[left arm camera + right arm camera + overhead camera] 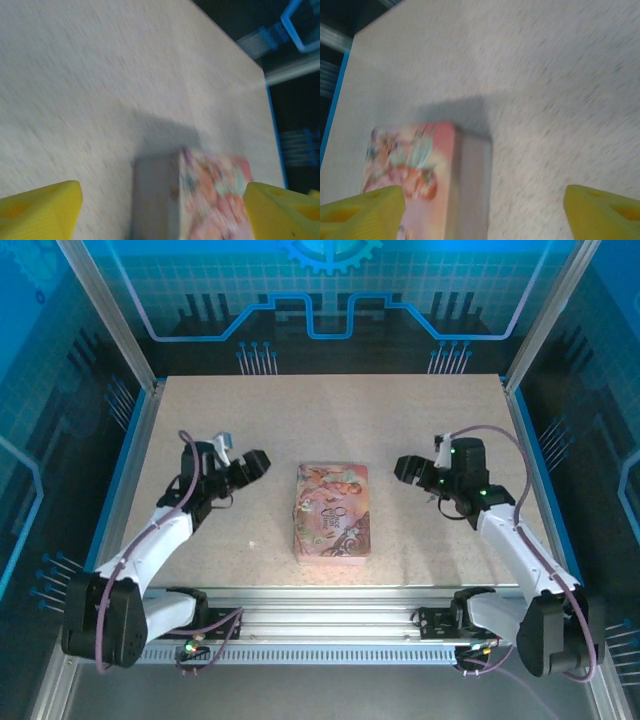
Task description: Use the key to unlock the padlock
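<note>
- The left arm (150,540), white and black with a purple cable along it, reaches from the near edge toward the left side of the pink illustrated rectangular tin box (333,512).
- The left gripper (256,462) sits left of the tin box, a little beyond its far left corner. It points toward the tin box and is apart from it.
- In the left wrist view, its yellow fingers (42,212) stand at the two lower corners, spread wide with nothing clasped between them. The tin box shows smeared ahead of the gap, with a grey side wall facing the camera.
- The tin box lies flat, lid up, near the middle of the speckled beige table (330,410), its long sides running near to far. Neither gripper touches it.
- Where the small brass-coloured padlock lies relative to the tin box, I cannot tell from these views.
- The right gripper (405,468) sits right of the tin box, a little beyond its far right corner. It faces the tin box and is apart from it.
- In the right wrist view, its yellow fingers (360,212) likewise stand at the lower corners, spread wide and holding nothing. The tin box lies blurred ahead on the left, its shadow falling on the table beyond it.
- The right arm (510,540), built like the left, runs from the near edge up to the right of the tin box.
</note>
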Tool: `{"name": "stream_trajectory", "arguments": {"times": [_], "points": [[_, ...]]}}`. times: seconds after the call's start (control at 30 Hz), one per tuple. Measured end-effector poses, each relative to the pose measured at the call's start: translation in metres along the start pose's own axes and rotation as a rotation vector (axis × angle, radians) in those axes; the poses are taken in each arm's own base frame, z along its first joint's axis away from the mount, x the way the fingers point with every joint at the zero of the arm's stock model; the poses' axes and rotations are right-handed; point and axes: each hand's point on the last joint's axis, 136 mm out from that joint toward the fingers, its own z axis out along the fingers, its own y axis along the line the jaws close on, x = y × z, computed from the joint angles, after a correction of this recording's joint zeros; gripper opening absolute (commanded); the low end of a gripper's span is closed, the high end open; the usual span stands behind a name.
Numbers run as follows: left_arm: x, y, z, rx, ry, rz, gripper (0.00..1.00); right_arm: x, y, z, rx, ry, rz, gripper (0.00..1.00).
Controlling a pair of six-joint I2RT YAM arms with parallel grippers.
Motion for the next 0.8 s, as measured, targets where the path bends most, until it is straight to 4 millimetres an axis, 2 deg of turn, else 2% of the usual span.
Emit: {"name": "stream_trajectory", "arguments": {"times": [0.13,0.23,0.37,0.5,0.63,0.8], "points": [[0.069,-0.012,0.006,0.053,0.197,-0.018,0.71,0.051,0.017,0.005,-0.049,0.138,-0.028,0.76],[0.096,-0.019,0.008,0.068,0.274,-0.017,0.67,0.079,0.023,0.011,-0.062,0.212,-0.041,0.71],[0.112,-0.021,0.013,0.062,0.324,-0.024,0.62,0.107,0.022,0.023,-0.050,0.297,-0.030,0.66],[0.126,-0.018,0.020,0.045,0.369,-0.031,0.51,0.122,0.025,0.034,-0.048,0.350,-0.028,0.58],[0.136,-0.013,0.028,0.028,0.400,-0.045,0.44,0.127,0.027,0.042,-0.049,0.367,-0.018,0.52],[0.138,-0.012,0.033,0.025,0.406,-0.050,0.41,0.121,0.032,0.049,-0.060,0.359,-0.012,0.44]]}}
